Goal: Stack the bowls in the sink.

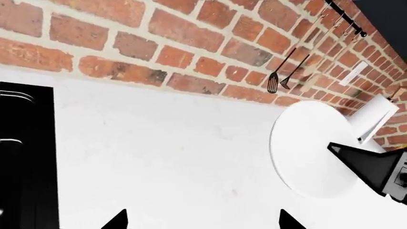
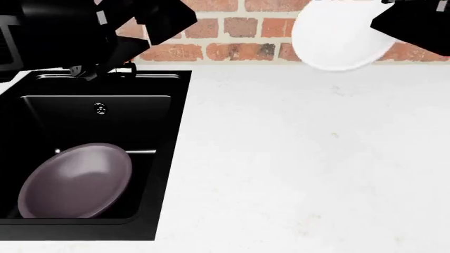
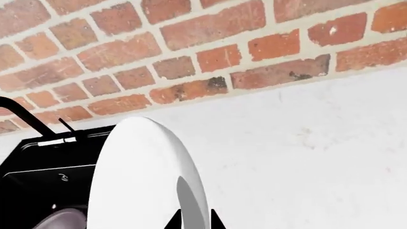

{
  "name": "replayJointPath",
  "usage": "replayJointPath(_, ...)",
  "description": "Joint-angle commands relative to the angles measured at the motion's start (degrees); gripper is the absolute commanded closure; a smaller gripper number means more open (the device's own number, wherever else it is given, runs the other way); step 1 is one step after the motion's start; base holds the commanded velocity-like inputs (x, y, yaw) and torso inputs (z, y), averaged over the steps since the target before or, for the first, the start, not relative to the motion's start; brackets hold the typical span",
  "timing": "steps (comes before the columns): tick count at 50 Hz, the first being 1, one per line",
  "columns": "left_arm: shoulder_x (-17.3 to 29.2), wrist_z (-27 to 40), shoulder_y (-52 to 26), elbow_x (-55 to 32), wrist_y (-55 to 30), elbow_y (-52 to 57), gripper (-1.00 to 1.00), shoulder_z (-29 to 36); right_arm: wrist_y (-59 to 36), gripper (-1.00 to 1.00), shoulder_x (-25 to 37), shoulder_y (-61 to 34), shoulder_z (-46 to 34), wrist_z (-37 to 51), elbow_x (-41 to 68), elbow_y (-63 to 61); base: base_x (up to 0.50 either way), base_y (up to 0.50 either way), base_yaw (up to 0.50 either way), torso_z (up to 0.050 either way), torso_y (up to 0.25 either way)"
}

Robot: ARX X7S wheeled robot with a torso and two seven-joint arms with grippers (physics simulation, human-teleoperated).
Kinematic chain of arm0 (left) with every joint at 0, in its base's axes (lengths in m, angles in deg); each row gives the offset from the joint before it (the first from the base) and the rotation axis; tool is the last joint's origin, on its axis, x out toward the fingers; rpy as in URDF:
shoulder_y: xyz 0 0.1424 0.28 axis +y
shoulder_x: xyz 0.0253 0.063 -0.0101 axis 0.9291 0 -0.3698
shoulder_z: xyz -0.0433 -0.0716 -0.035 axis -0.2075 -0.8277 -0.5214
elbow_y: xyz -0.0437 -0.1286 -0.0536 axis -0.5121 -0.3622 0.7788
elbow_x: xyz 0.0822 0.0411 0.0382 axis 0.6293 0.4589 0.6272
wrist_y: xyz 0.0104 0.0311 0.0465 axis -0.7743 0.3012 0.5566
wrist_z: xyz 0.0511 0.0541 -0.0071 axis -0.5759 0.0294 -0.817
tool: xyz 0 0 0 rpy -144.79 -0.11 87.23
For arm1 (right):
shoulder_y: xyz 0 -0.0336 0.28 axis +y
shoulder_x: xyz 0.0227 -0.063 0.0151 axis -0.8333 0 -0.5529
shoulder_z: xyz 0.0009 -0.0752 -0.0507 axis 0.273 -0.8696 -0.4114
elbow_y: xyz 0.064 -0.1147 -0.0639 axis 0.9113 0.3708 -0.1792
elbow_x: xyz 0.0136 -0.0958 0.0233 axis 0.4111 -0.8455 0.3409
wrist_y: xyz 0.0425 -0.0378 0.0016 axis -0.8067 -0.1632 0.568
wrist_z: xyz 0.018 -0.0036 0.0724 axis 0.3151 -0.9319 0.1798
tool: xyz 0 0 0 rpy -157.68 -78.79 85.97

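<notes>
On my head camera the sink point(image 2: 168, 158) is my landmark: a matte black rectangular basin set into the white counter point(image 2: 302, 168), with a small round overflow fitting point(image 2: 100, 109) on its far inner wall. The purple-brown bowl point(image 2: 74, 182) lies inside the sink, tipped so its open side faces partly toward me, resting near the basin's front corner farthest from the open counter. The white bowl point(image 2: 338, 37) is well away from the sink, lifted clear of the counter in front of the brick wall point(image 2: 232, 50), with my right gripper point(image 2: 393, 23) clamped on its rim; through the right wrist camera I see that bowl point(image 3: 143, 176) edge-on, with a dark fingertip point(image 3: 175, 222) pressed on each side of its rim, and the sink point(image 3: 45, 167) beyond it with a sliver of the purple-brown bowl point(image 3: 60, 220) showing. My left arm point(image 2: 98, 31) hangs over the sink's back edge, hiding the faucet area. On the left wrist camera the left gripper point(image 1: 202, 223) stands wide open, two fingertips apart over bare counter point(image 1: 165, 157) with nothing between them, the sink's edge point(image 1: 28, 157) just beside them. That view also shows the white bowl point(image 1: 308, 152) held by the right gripper point(image 1: 346, 155), and black utensils point(image 1: 279, 81) hanging from a rail on the wall.
</notes>
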Motion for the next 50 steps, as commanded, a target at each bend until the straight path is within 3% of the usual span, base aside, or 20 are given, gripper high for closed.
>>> replayJointPath(1,-2.62,-2.04,2.61,-0.01,2.84,1.18,-1.0,-0.6,-0.56,1.0,-4.8,-5.25,-0.43,-8.25,-9.15,4.73,0.0,0.0,0.0,0.0,0.0)
replayJointPath(9,-5.37,-5.87,9.05,-1.4,8.67,2.33,-1.0,-3.02,0.82,1.0,-6.24,-3.97,-0.06,-10.65,-10.62,4.23,0.0,0.0,0.0,0.0,0.001)
replayJointPath(24,-11.98,-14.94,13.4,3.23,16.39,-2.24,-1.0,-6.52,3.14,1.0,-7.16,-1.1,0.74,-8.82,-6.17,0.48,0.0,0.0,0.0,0.0,0.0)
replayJointPath(50,-19.14,-26.54,13.75,11.83,15.18,-18.94,-1.0,-1.27,7.82,1.0,-6.07,3.09,1.65,-3.18,3.22,-8.31,0.0,0.0,0.0,0.001,0.0)
